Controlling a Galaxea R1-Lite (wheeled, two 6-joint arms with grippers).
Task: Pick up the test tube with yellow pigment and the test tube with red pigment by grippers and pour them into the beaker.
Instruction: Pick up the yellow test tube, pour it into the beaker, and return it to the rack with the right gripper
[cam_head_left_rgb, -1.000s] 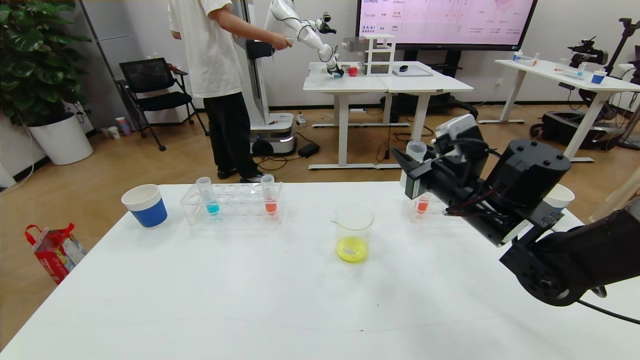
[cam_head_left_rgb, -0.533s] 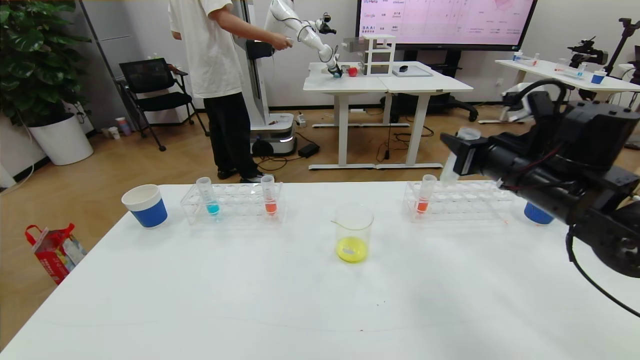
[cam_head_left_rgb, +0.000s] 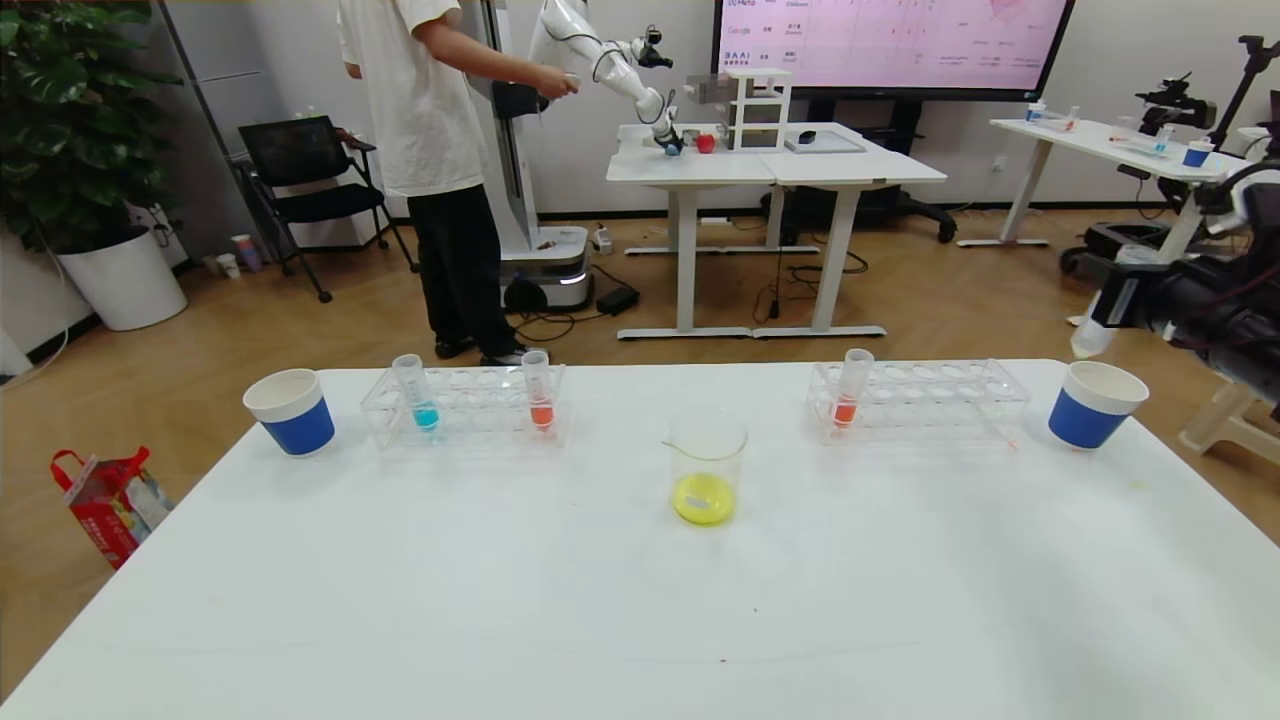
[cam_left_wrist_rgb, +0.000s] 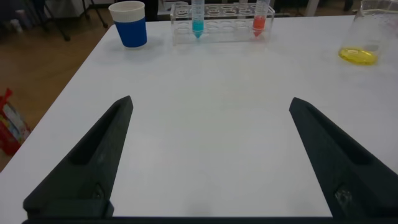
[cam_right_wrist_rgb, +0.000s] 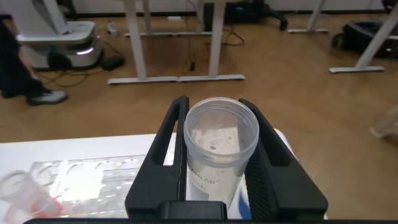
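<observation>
With yellow liquid already in the beaker (cam_head_left_rgb: 707, 470), the right gripper (cam_head_left_rgb: 1098, 318) clasps an emptied tube (cam_right_wrist_rgb: 219, 149) above the right-hand cup (cam_head_left_rgb: 1094, 404), the left gripper (cam_left_wrist_rgb: 208, 155) gapes idle, and the test tube with red pigment (cam_head_left_rgb: 850, 390) waits racked.

Beaker (cam_head_left_rgb: 706, 465): upright mid-table, yellow liquid at bottom.
Red tube (cam_head_left_rgb: 851, 387): upright in right rack.
Yellow tube (cam_head_left_rgb: 1092, 330): emptied, clamped by right gripper (cam_right_wrist_rgb: 217, 155), above right cup.
</observation>
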